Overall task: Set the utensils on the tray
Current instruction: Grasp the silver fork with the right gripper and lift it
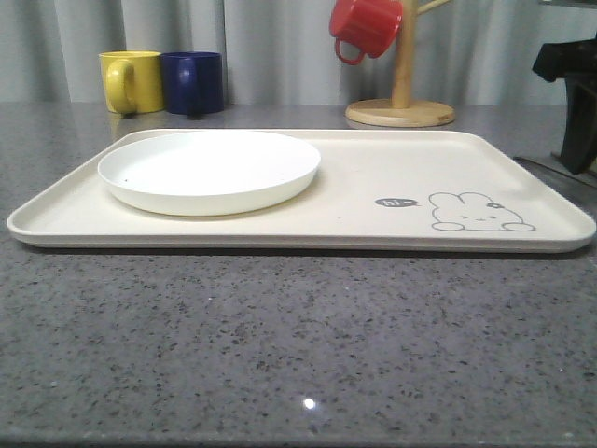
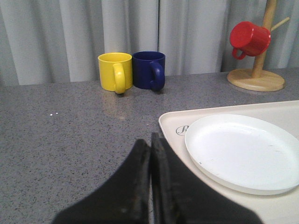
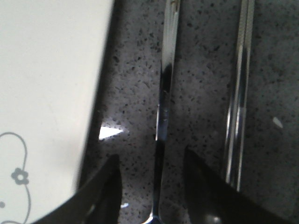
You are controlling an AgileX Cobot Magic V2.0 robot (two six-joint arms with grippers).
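Observation:
The cream tray with its grey bunny drawing lies across the table; its rim shows in the right wrist view and a corner in the left wrist view. Beside the tray, on the grey counter, lies a slim silver utensil handle; its working end is cut off, so I cannot tell spoon from fork. A pair of silver chopsticks lies parallel to it. My right gripper is open, one finger on each side of the handle, not touching it. My left gripper is shut and empty near the tray's corner.
A round white plate sits on the tray's left half. Behind the tray stand a yellow mug, a dark blue mug and a wooden mug tree holding a red mug. The right arm is at the far right.

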